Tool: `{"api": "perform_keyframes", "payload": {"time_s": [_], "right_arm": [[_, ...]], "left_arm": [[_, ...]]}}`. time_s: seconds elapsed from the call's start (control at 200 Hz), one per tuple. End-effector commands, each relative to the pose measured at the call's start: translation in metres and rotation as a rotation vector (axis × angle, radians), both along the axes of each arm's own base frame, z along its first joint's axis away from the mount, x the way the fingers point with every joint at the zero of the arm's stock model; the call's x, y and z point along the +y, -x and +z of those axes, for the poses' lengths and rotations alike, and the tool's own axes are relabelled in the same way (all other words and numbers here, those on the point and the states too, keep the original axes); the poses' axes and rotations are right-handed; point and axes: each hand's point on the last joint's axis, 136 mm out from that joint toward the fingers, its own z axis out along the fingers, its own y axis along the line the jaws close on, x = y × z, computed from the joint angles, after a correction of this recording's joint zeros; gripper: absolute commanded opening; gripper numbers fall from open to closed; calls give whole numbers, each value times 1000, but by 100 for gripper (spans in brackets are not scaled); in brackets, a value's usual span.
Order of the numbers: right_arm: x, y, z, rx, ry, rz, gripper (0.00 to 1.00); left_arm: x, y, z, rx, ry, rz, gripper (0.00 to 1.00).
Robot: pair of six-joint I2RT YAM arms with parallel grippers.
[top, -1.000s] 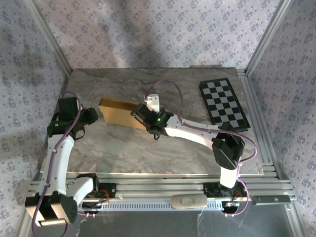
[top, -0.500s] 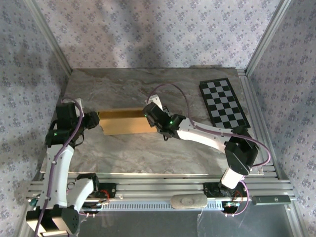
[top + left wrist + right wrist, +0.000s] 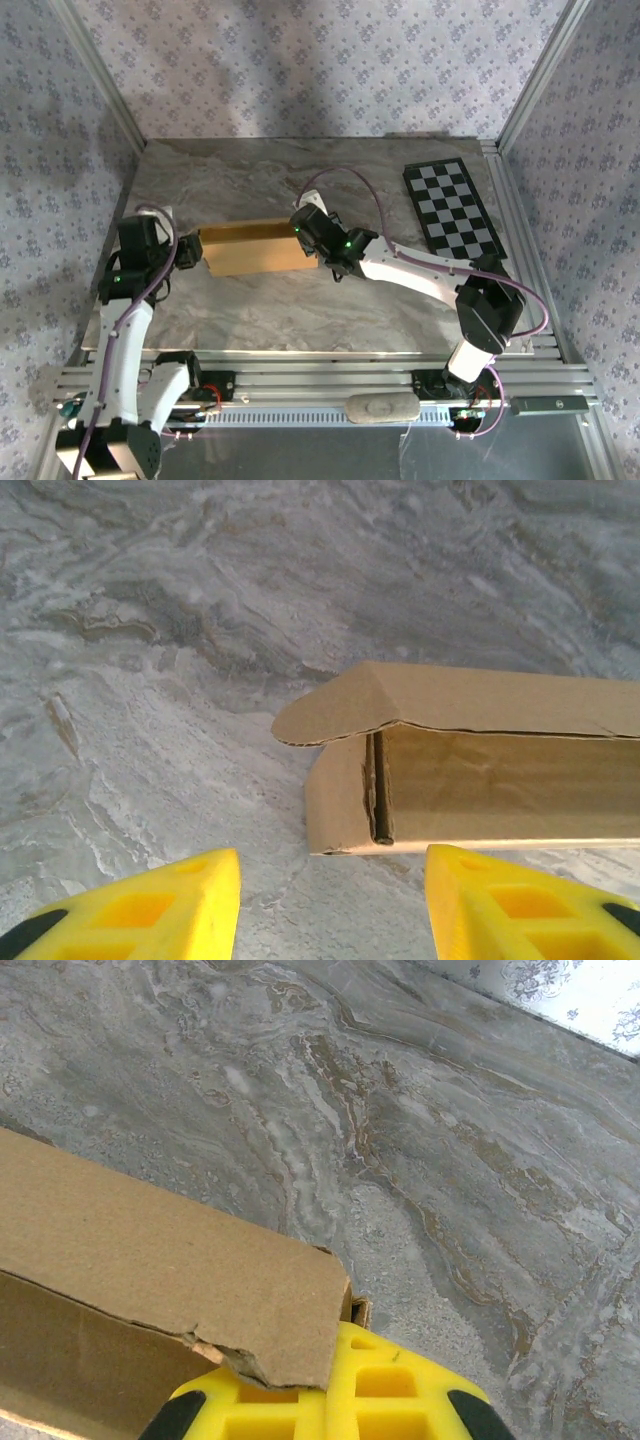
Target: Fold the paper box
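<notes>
Mid-fold at frame centre: bracing the paper box (image 3: 252, 250) with the pressed-together right end effector (image 3: 338, 1355), next likely pressing its raised flap (image 3: 340, 705) down with the spread left end effector (image 3: 332, 852).

The left arm (image 3: 120, 340) rises from the near left corner of the table (image 3: 250, 310) and leans forward along the left edge. Its wrist turns right, so the left gripper (image 3: 192, 252) points toward the middle, with its yellow fingers (image 3: 160, 905) spread apart and nothing between them. The right arm (image 3: 410, 268) stretches low from the near right corner toward the table's middle (elbow raised near the right edge), and the right gripper (image 3: 303, 228) has its two fingers pressed together.
</notes>
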Motion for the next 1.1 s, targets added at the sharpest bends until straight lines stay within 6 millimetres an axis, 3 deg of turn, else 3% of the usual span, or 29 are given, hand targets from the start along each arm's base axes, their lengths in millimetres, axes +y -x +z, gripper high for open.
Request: {"api": "perform_keyframes", "payload": {"time_s": [0.0,0.18,0.34,0.56,0.705,0.974,1.094], "right_arm": [[-10,18,-45,145,153,63,0],[-9,17,-44,150,148,66,0],[-9,17,-45,154,144,68,0],[-8,17,-47,161,138,69,0],[-8,17,-47,161,134,68,0],[-6,17,-46,161,132,73,0],[-6,17,-45,161,130,72,0]], "left_arm": [[-12,-22,19,-42,-7,-113,54],[-5,-36,17,-30,-71,-99,56],[8,-36,30,-72,-147,-63,58],[-3,-49,12,-38,-120,-127,59],[-11,-58,19,-66,-91,-159,58],[-21,-63,16,-53,-52,-199,35],[-21,-61,17,-57,-62,-194,32]]}}
